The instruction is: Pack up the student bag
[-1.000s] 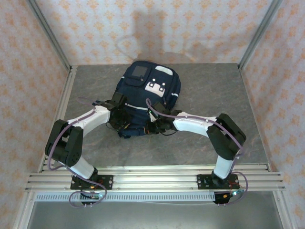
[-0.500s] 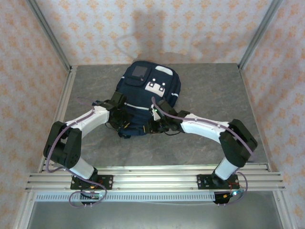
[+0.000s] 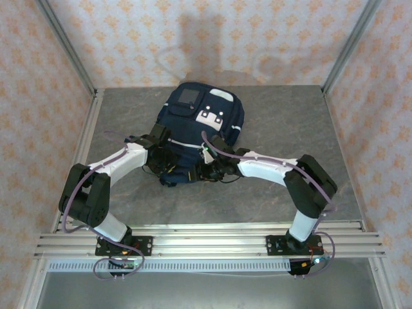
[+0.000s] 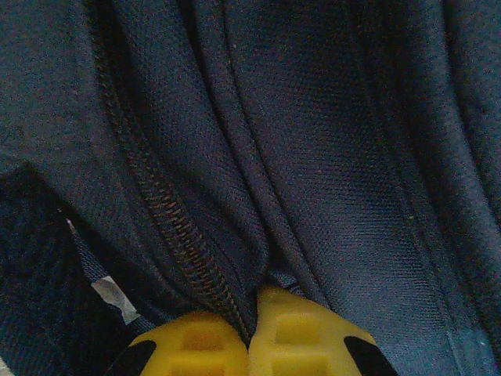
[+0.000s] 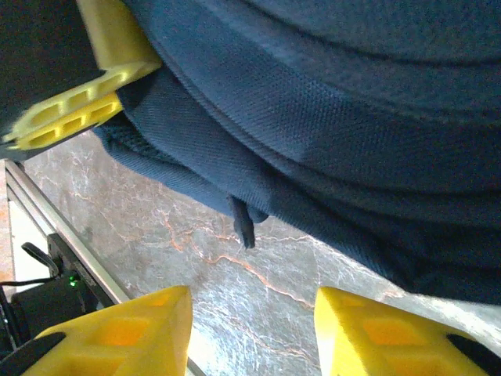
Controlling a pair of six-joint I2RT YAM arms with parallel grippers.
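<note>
Right arm elbow has swung back in toward the centre since half a second ago, and the right gripper (image 3: 199,172) has slid a little leftward along the bag's near edge with its jaws now parted. We note the large navy blue fabric student bag (image 3: 203,112), with grey stripes and white patches, lying flat toward the back middle of the grey marbled table (image 3: 283,122), its near edge facing both arms. The left gripper (image 4: 249,323) is clamped tight on a fold of the bag's cloth just beside the dark toothed zipper (image 4: 156,204); we judge this pinch serves to anchor the fabric so the zip can be worked against it. In the right wrist view the right gripper (image 5: 252,304) stands apart and empty above the table surface, just below the bag's edge, where a small dark pull tab (image 5: 244,227) hangs free, touching neither finger. We read this as lining up to take the tab. Whether the main compartment is open we cannot tell. Packing seems at an early stage, with the next need being a clean closure on that thin, floppy tab.
</note>
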